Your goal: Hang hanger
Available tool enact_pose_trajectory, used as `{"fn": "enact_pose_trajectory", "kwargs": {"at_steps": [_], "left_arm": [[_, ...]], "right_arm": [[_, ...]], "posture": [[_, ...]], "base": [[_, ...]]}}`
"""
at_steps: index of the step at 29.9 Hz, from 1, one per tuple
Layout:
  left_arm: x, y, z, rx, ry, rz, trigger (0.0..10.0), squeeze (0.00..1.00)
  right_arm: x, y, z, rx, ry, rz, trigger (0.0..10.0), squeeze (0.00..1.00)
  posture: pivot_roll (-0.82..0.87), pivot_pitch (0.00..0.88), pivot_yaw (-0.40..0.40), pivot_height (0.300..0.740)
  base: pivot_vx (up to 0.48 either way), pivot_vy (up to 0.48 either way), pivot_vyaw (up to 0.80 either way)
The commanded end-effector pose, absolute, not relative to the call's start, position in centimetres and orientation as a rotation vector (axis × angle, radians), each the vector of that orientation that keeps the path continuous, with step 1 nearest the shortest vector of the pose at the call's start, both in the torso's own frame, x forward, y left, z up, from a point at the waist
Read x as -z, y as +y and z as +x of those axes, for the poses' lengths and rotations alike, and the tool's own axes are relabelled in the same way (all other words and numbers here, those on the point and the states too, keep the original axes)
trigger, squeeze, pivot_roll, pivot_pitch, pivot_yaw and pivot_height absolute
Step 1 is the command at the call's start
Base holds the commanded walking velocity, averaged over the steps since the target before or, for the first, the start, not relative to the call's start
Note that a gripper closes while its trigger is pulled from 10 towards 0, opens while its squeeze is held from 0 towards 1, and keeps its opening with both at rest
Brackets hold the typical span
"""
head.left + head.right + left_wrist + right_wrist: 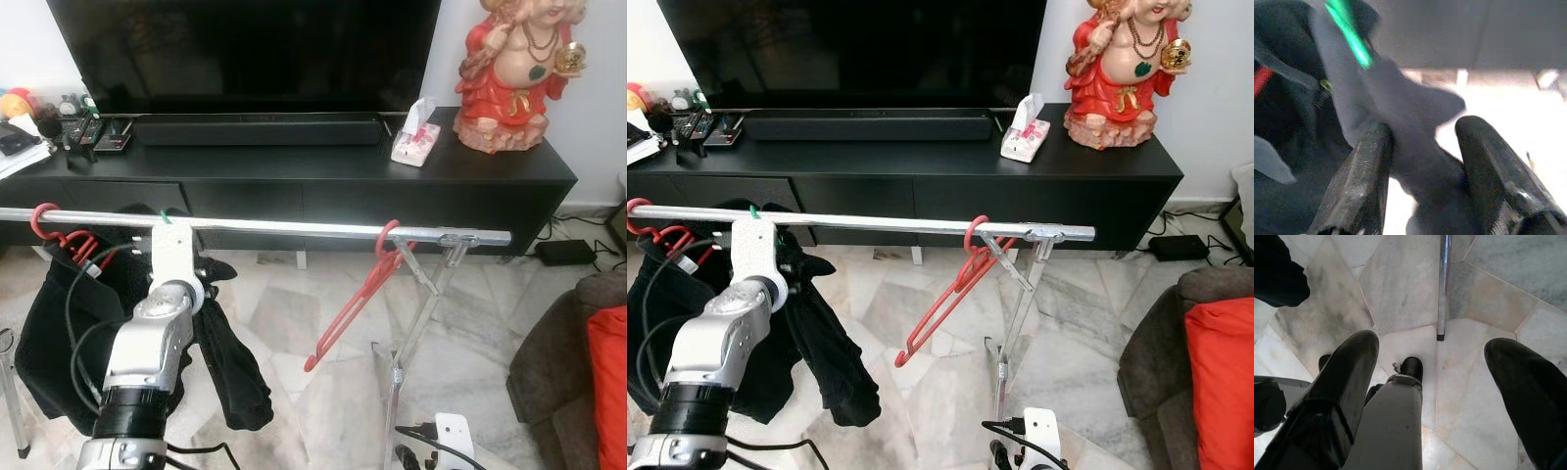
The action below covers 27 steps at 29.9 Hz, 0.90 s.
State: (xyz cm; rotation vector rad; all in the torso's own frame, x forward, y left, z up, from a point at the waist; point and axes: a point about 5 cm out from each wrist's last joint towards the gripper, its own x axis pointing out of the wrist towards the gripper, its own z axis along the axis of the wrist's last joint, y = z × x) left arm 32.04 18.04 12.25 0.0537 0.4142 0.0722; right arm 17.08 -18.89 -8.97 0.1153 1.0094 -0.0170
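Observation:
A silver clothes rail point(294, 227) runs across in front of me. My left gripper point(168, 233) is raised to the rail, behind its white wrist housing. In the left wrist view its fingers point(1366, 161) are shut on a black garment on a green hanger point(1349, 29); the hook point(165, 216) is at the rail. The black garment point(230, 362) hangs below it. An empty red hanger point(353, 304) hangs tilted near the rail's right end. My right gripper point(1434, 340) is open, low, pointing at the floor.
More red hangers point(61, 235) with dark clothes hang at the rail's left end. The rack's leg point(416, 328) stands right of centre. Behind are a black TV console point(323, 166), a tissue box point(415, 137) and a red statue point(509, 78). A sofa point(578, 372) is at the right.

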Motion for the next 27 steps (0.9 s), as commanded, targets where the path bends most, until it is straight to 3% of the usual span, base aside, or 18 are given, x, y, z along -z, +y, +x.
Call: {"fn": "enact_pose_trajectory", "kwargs": {"at_steps": [1,17,27], "left_arm": [[-11.8,17.8,31.5,-0.024,0.454,0.093,10.0,0.0],[-12.5,16.3,29.1,0.269,0.542,0.256,10.0,0.0],[-16.7,17.1,30.2,0.176,0.382,0.313,10.0,0.0]], "right_arm": [[9.0,-18.9,17.0,0.013,1.016,0.115,10.0,0.0],[9.0,-18.9,17.0,0.012,1.015,0.114,10.0,0.0],[9.0,-18.9,17.0,0.007,1.015,0.111,10.0,0.0]], "posture": [[-0.03,0.063,-0.002,0.74],[-0.02,0.064,0.0,0.74],[-0.02,0.062,-0.001,0.74]], "base": [[0.0,0.0,0.0],[0.0,0.0,0.0],[0.0,0.0,0.0]]}}
